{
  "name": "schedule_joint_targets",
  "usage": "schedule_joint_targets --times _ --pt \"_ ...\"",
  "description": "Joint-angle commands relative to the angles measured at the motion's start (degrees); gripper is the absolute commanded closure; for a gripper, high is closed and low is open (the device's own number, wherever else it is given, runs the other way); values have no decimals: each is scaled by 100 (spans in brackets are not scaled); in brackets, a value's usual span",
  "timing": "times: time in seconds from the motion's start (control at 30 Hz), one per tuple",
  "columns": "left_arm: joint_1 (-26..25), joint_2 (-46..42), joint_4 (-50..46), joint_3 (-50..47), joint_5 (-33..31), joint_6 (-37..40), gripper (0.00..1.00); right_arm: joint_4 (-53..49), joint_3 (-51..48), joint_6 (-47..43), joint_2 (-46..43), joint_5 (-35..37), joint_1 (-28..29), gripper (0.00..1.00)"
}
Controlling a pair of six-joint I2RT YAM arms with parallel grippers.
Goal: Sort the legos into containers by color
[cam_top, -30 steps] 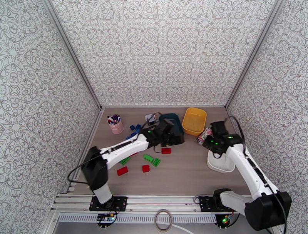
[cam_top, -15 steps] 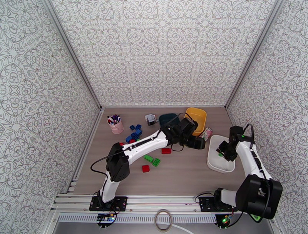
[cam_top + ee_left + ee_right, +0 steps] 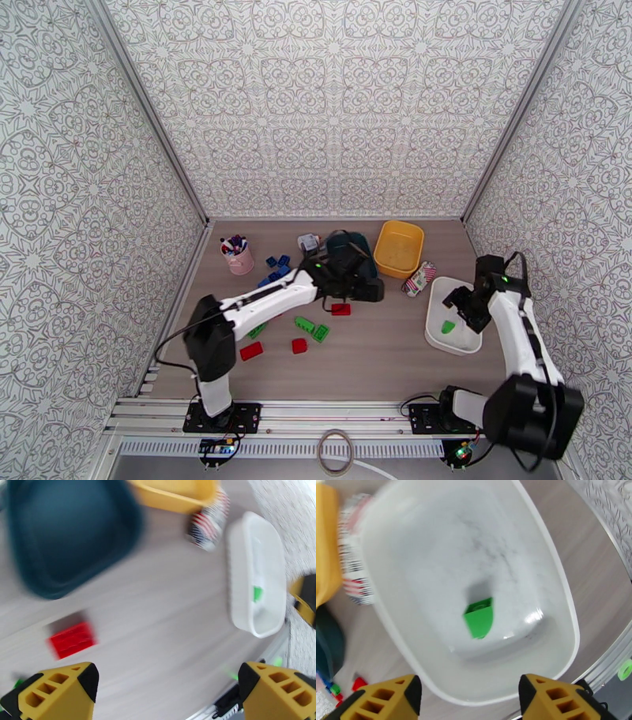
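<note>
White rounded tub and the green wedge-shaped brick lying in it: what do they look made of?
The white rounded tub looks like moulded plastic, semi-glossy: a bright glint sits on its floor and the rim is smooth and rounded. The green wedge-shaped brick looks like hard, smooth plastic in one even colour, with a moulded stud on top; blur leaves finer finish open.

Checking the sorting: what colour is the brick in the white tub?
The brick is green, clearest in right wrist view.
</note>
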Motion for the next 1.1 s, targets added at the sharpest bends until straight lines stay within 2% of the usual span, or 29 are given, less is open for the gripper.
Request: schedule_joint_targets --times 0.0,0.07,0.17,0.3,0.47,0.6,0.8,1.07 --pt "317 -499 -38 -395 -301 -329 1 104 198 -246 -78 -645 297 30" --pt "499 -790 -44 -708 -378 -413 1 323 185 -219 -139 -848 608 26" --pt "760 -1339 55 -1254 -476 -606 1 598 240 -74 -112 -876 1311 28" --pt "1178 -2073 91 -2035 -508 -890 1 770 640 56 350 -562 2592 29" --pt "1790 -3171 53 -3130 -476 -1369 2 862 1516 -117 1484 -524 4008 35" --pt "2242 -3878 -196 -3851 -298 -1719 2 863 2414 -544 2471 -483 5069 35" --pt "2776 -4977 -842 -4625 -160 -2092 3 405 3811 -1167 4105 -561 6050 38" --pt "4077 -6528 -1643 -5513 642 -2154 3 -113 5055 -1671 5514 -487 6830 35"
